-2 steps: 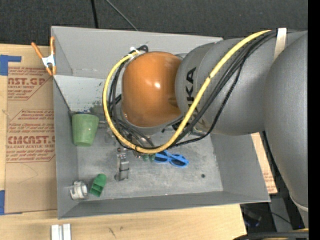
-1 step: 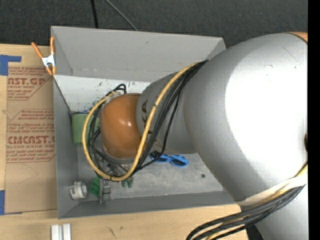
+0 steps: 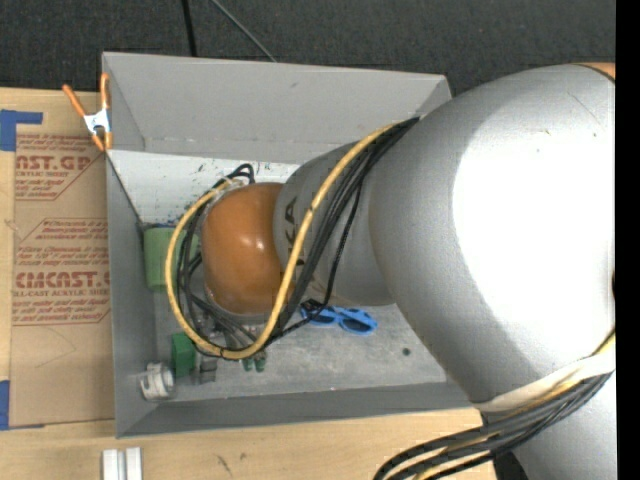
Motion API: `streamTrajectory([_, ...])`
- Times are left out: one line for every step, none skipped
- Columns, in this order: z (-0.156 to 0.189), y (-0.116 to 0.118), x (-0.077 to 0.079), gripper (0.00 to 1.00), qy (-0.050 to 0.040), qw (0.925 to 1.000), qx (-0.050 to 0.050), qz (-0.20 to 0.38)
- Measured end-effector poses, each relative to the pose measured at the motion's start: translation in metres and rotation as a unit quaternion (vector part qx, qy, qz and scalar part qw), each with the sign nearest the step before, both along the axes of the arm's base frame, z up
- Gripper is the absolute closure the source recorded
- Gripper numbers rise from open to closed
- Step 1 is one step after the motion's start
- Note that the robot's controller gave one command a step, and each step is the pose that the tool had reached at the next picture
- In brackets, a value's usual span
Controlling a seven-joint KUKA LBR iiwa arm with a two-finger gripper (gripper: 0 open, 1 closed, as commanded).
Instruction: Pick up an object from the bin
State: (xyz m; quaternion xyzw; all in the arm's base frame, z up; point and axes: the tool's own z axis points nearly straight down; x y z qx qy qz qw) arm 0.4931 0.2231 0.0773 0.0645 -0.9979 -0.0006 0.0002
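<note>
A dark part of my gripper [image 3: 206,353] shows below the arm's orange wrist cover, low over the bin's front left corner. A dark green block [image 3: 183,353] lies right beside it on the left. A small silver and white piece [image 3: 154,380] sits in the very corner, just left of the block. A little green bit [image 3: 256,364] lies to the gripper's right. Against the left wall rests a pale green block [image 3: 157,256], partly hidden by the cables.
A blue plastic thing [image 3: 346,319] lies on the bin floor further right, half covered by the arm. The big silver arm and its cable loops hide most of the bin's middle and right. Bare speckled floor shows along the back wall and the front right.
</note>
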Motion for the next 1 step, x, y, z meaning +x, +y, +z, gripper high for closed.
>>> streamTrajectory([0.2126, 0.0020, 0.0454, 1.00, -0.0063, 0.9996, 0.002, 0.026])
